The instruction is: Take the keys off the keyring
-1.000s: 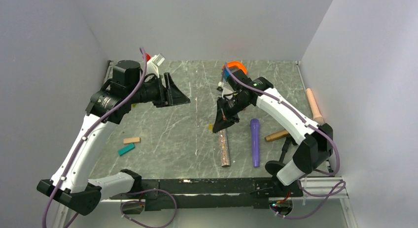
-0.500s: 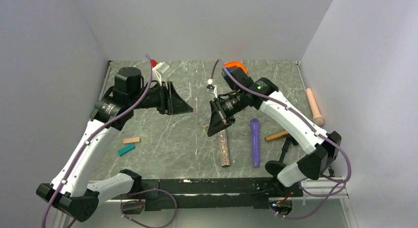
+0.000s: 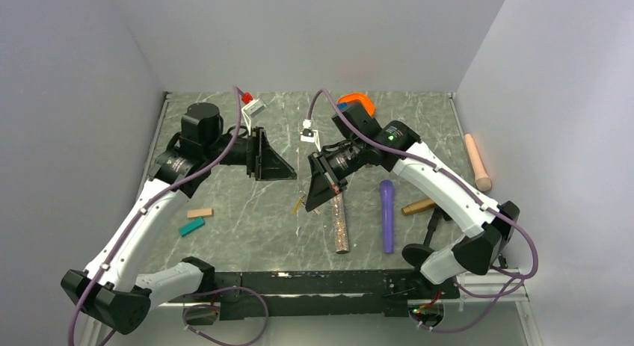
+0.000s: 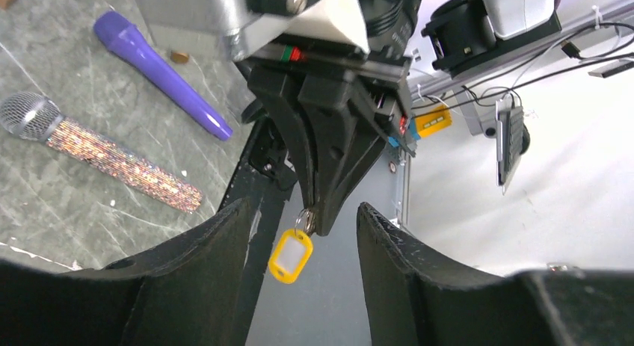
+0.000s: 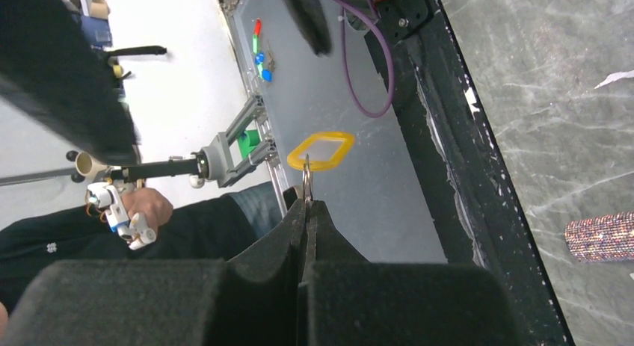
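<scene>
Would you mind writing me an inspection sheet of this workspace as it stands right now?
Surface: marbled grey-green table; no spill seen.
Job's things: keyring with yellow tag attached, held off the table; no separate key made out.
Clutter: glitter microphone, purple microphone, wood block, teal block, gold cylinder, orange object at the back.
Hands: right hand shut on the keyring; left hand open, aimed at it, not touching.
Cables: purple cables along both arms; no snag seen.
Surroundings: pale walls; peach handle beside the right edge; a person beyond the near edge.
</scene>
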Motion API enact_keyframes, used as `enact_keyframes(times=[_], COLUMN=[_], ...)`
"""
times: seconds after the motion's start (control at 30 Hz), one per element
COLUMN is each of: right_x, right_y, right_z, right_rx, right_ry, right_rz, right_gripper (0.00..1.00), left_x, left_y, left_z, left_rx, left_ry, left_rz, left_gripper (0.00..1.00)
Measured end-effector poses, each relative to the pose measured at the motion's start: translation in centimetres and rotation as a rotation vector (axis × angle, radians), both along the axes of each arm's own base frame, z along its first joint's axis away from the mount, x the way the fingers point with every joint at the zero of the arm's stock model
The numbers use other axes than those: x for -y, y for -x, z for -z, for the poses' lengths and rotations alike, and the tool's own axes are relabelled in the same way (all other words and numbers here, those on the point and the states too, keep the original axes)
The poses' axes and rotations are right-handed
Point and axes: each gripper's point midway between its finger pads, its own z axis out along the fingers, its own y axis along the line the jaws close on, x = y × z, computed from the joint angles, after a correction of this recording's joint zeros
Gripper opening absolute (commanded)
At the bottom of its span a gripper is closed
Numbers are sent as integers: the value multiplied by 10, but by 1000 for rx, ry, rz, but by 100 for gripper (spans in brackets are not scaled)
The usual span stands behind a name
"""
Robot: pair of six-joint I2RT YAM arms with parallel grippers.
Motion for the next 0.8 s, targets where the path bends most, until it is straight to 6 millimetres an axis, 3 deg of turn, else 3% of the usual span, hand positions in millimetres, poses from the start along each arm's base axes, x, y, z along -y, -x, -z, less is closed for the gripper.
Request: enact_keyframes(times=[0.33,0.8], right_x=[-7,-9], right_y=[-8,-14], right_z=[-13,-12], right_rx=[48,79], right_ry=[-38,-27], right_rz=[-5,-2], right_gripper=[0,0], left_x=[5,6], left_y=[5,9], left_z=[9,9], left_rx=[-36,-35], left_ry=[21,33], left_rz=[98,129], left_gripper=[50,42])
